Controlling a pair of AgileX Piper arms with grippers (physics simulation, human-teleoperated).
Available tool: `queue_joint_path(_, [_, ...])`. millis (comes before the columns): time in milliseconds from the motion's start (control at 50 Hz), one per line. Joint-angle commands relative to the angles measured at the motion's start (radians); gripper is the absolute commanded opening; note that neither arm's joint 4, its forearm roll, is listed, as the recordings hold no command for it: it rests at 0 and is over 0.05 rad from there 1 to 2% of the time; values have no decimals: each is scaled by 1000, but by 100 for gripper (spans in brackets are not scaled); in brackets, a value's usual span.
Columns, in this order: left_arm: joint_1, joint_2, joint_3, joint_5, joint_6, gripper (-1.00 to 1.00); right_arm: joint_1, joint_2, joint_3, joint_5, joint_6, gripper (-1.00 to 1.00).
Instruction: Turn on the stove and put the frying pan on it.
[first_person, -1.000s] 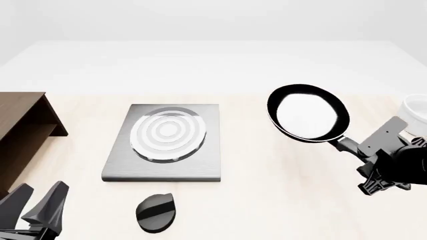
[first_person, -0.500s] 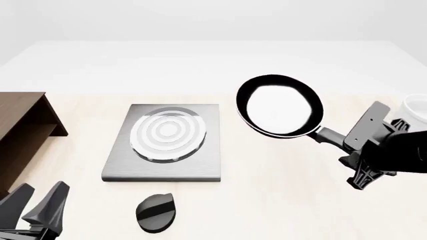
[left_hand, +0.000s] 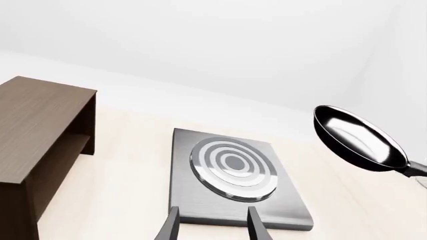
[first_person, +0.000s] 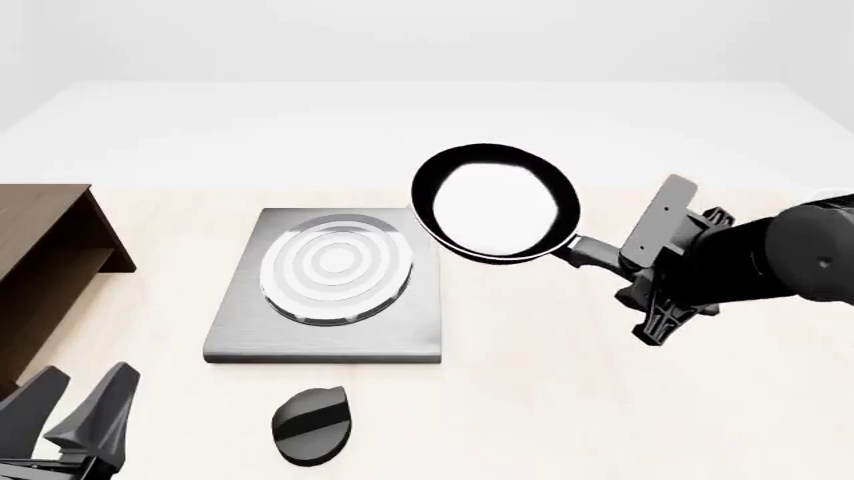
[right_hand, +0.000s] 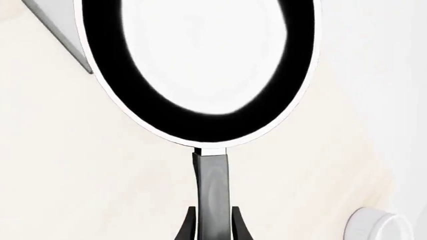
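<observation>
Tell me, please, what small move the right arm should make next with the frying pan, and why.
Probably carry it a little further left, then lower it. The right gripper is shut on the handle, and the frying pan hangs above the stove's right edge, not yet over the burner rings.

Frying pan (first_person: 495, 203) overhangs stove (first_person: 327, 345) right edge; knob (first_person: 310, 424) unobstructed, shelf (first_person: 47, 270) far left.

Bright, even, diffuse illumination in all three views; rendered edges are sharp, with no blur or edge distortion. Shadows on the surface (first_person: 561, 400) are faint. The inside of the frying pan (first_person: 497, 203) is plain white, without glare.
</observation>
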Motion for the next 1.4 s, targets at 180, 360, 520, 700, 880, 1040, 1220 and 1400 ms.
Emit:
queue_joint_path(180, [0, 0, 0, -2, 0, 100, 89, 112, -137, 13, 23, -100])
queue_joint_path(360, [-2, 0, 0, -4, -2, 100, 90, 162, -191, 34, -9, -100])
queue_joint_path(520, [-2, 0, 0, -5, -3, 100, 112, 193, -219, 40, -22, -100])
queue_joint_path(700, [-3, 0, 0, -7, -5, 100, 131, 237, -286, 63, -24, -100])
queue_joint_path(880, [-5, 0, 0, -9, -6, 100, 165, 295, -361, 80, -3, -100])
queue_joint_path(1040, [-5, 0, 0, -9, -8, 100, 207, 328, -388, 79, 9, -100])
queue_joint_path(1220, [-5, 0, 0, -11, -7, 100, 233, 364, -418, 75, 8, -100])
queue_joint_path(1400, [3, 0, 0, -11, -6, 100, 251, 402, -441, 64, 11, -100])
